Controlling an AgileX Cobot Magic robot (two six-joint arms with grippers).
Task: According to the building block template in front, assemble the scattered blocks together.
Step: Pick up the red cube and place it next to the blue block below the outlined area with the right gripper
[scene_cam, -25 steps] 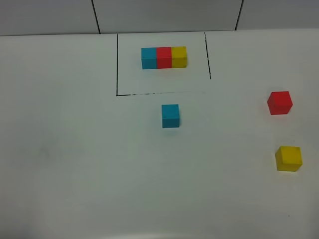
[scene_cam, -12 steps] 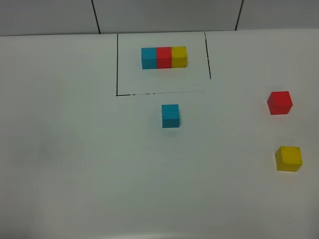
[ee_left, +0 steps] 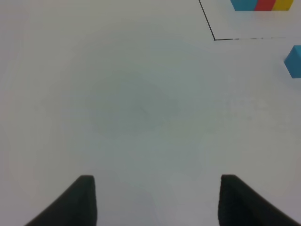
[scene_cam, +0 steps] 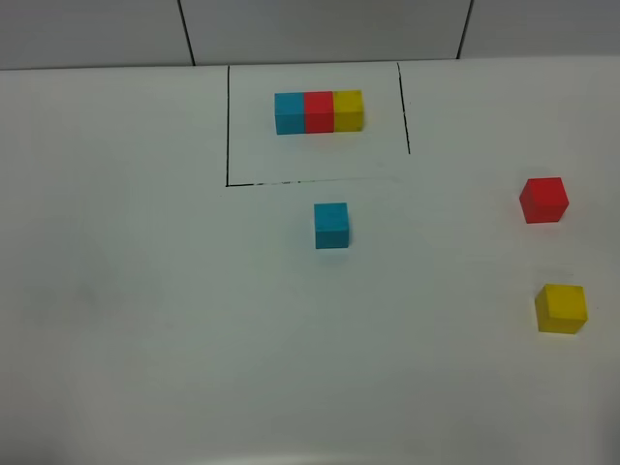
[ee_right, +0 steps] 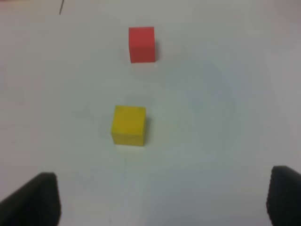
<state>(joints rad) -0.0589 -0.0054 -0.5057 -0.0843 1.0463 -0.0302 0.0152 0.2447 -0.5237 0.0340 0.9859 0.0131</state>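
Observation:
The building block template [scene_cam: 319, 111], a joined blue-red-yellow row, lies inside a thin black outline at the back of the white table; its edge also shows in the left wrist view [ee_left: 262, 4]. Three scattered blocks lie apart: a cyan-blue cube [scene_cam: 331, 225] just in front of the outline, a red cube [scene_cam: 542, 200] at the right, a yellow cube [scene_cam: 561, 308] nearer the front right. Neither arm appears in the high view. My left gripper [ee_left: 157, 200] is part shut over bare table, the blue cube [ee_left: 294, 61] far off to its side. My right gripper [ee_right: 162, 200] is open, with the yellow cube [ee_right: 128, 125] and the red cube [ee_right: 141, 44] ahead of it.
The white table [scene_cam: 145, 320] ends at a grey tiled wall [scene_cam: 320, 29] at the back. The black outline [scene_cam: 229, 126] frames the template on the left, front and right.
None in the high view: the blocks lie where they were, and neither arm enters that view.

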